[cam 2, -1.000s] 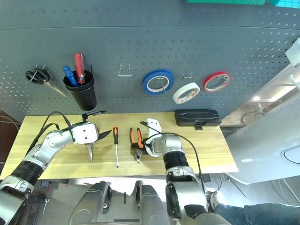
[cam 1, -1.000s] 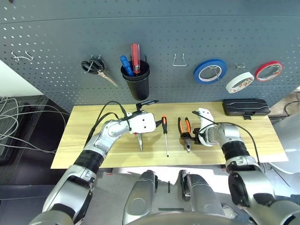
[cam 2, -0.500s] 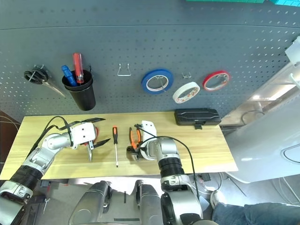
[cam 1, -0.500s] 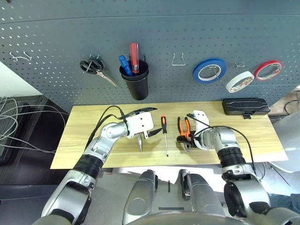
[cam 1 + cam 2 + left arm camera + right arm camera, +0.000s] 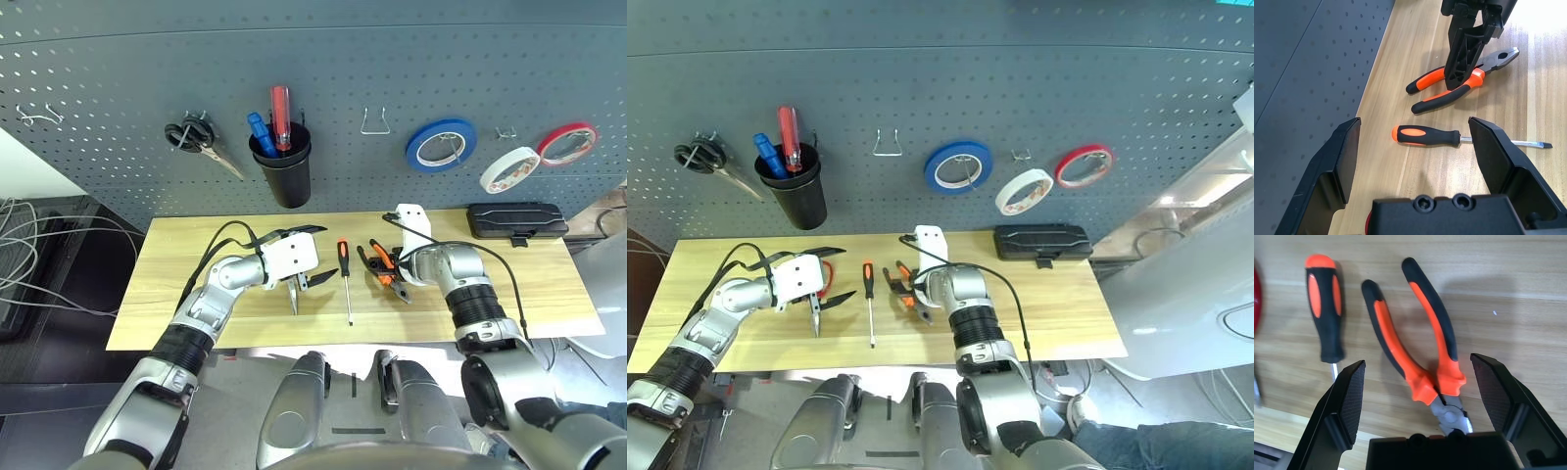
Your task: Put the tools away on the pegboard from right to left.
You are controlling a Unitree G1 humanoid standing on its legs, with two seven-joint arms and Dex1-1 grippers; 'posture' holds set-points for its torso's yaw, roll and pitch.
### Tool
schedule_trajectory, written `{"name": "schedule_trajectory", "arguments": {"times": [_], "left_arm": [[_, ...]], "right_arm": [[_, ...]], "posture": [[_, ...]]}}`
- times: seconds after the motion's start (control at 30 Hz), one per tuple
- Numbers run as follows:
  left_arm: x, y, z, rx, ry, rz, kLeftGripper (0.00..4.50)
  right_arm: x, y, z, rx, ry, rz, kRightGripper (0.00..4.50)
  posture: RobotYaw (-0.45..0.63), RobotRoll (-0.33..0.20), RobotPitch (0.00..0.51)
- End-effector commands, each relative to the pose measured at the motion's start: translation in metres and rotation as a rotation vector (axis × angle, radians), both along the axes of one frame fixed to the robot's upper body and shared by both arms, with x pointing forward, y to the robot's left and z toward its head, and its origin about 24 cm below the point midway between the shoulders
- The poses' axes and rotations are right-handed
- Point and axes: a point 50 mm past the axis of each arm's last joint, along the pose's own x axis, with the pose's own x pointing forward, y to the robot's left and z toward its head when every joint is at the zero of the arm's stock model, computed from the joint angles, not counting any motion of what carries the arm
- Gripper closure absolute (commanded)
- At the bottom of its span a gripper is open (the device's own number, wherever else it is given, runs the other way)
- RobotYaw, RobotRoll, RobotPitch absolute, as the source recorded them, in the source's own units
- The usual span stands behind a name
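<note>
Has the right claw (image 5: 1418, 357) spread apart above the pliers (image 5: 1422, 389), with their joint low between its two fingers, and with handles aimed at the far edge of the worktop (image 5: 470, 323) and nose at the near edge. Has the left claw (image 5: 1415, 120) apart too, over towards the worktop's left edge by the red-handled needle-nose pliers, with the screwdriver (image 5: 343, 259) lying between the two pairs of pliers. Shows the white tape (image 5: 488, 180) up on the pegboard (image 5: 529, 78), above the worktop's far edge.
</note>
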Motion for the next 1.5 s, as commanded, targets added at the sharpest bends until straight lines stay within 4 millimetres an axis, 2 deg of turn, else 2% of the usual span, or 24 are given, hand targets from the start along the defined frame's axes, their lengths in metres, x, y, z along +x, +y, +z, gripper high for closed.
{"name": "schedule_trajectory", "arguments": {"times": [0.03, 0.17, 0.43, 0.73, 0.83, 0.93, 1.2, 1.33, 1.43, 1.5], "left_arm": [[-0.005, 0.003, -0.005, -0.008, 0.027, 0.008, 0.00], [-0.005, 0.003, -0.006, -0.013, 0.035, 0.022, 0.00], [-0.010, 0.005, -0.016, 0.022, 0.122, 0.036, 0.00], [-0.011, 0.005, -0.020, 0.040, 0.162, 0.057, 0.00], [-0.011, 0.006, -0.020, 0.042, 0.166, 0.062, 0.00], [-0.011, 0.007, -0.021, 0.045, 0.170, 0.065, 0.00], [-0.011, 0.007, -0.021, 0.043, 0.170, 0.064, 0.00], [-0.013, 0.006, -0.016, 0.003, 0.136, 0.069, 0.00], [-0.016, 0.006, -0.008, -0.066, 0.086, 0.081, 0.00], [-0.021, 0.007, -0.002, -0.126, 0.053, 0.073, 0.00]], "right_arm": [[0.000, -0.004, -0.004, -0.046, 0.012, 0.038, 0.05], [0.002, -0.006, -0.007, -0.055, 0.011, 0.063, 0.05], [0.004, 0.008, -0.012, -0.051, -0.003, 0.119, 0.05], [0.008, -0.001, -0.021, -0.083, -0.017, 0.111, 0.05], [0.009, -0.002, -0.024, -0.093, -0.024, 0.120, 0.66], [0.009, -0.005, -0.026, -0.113, -0.038, 0.140, 1.69], [0.011, -0.012, -0.022, -0.109, -0.064, 0.167, 1.78], [0.010, -0.016, 0.005, -0.048, -0.206, 0.264, 1.79], [0.020, -0.001, 0.043, -0.017, -0.332, 0.343, 1.79], [0.020, 0.003, 0.079, 0.004, -0.408, 0.383, 1.79]], "posture": [[0.16, 0.000, 0.236], [0.16, 0.000, 0.235], [0.16, 0.000, 0.236], [0.16, 0.000, 0.233], [0.16, 0.000, 0.233], [0.16, 0.000, 0.231], [0.15, 0.000, 0.226], [0.15, 0.000, 0.223], [0.15, 0.000, 0.221], [0.13, 0.000, 0.220]]}}
